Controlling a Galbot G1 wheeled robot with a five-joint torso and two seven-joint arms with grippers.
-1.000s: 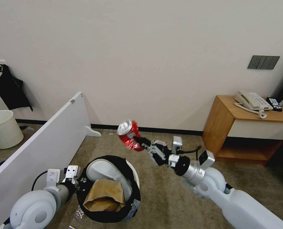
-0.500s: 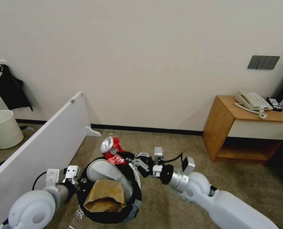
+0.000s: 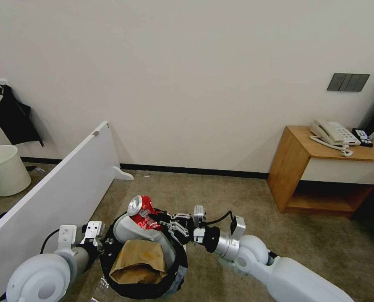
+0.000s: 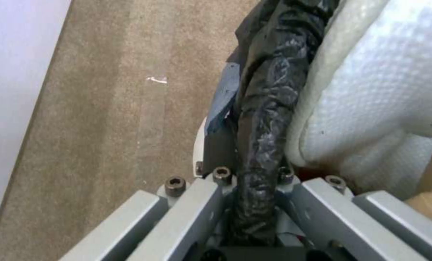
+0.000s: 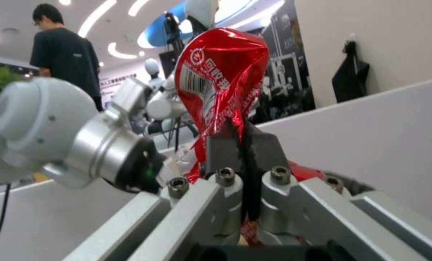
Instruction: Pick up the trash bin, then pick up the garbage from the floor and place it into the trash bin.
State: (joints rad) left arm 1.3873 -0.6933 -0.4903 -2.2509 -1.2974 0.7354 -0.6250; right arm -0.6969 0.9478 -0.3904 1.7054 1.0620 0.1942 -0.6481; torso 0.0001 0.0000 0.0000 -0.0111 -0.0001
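The trash bin (image 3: 179, 268), white with a black bag over its rim, hangs low at the left of the head view. My left gripper (image 3: 106, 244) is shut on its rim, and the left wrist view shows the fingers clamped on the black bag fold (image 4: 257, 170). Inside lie a white slipper (image 3: 128, 230) and a brown paper bag (image 3: 139, 256). My right gripper (image 3: 158, 218) is shut on a crushed red can (image 3: 139, 209), held just above the bin's far rim. In the right wrist view the can (image 5: 221, 83) stands up from the pinched fingertips (image 5: 264, 145).
A white board panel (image 3: 56, 188) leans along the left. A cream-white bucket (image 3: 4, 170) stands far left by the wall. A wooden side table (image 3: 296, 163) with a telephone (image 3: 331, 132) is at the right. Open carpet (image 3: 237, 191) lies ahead.
My right gripper has carried the red can down and to the left, from mid-air to just over the bin's far rim. The left gripper and bin have barely moved.
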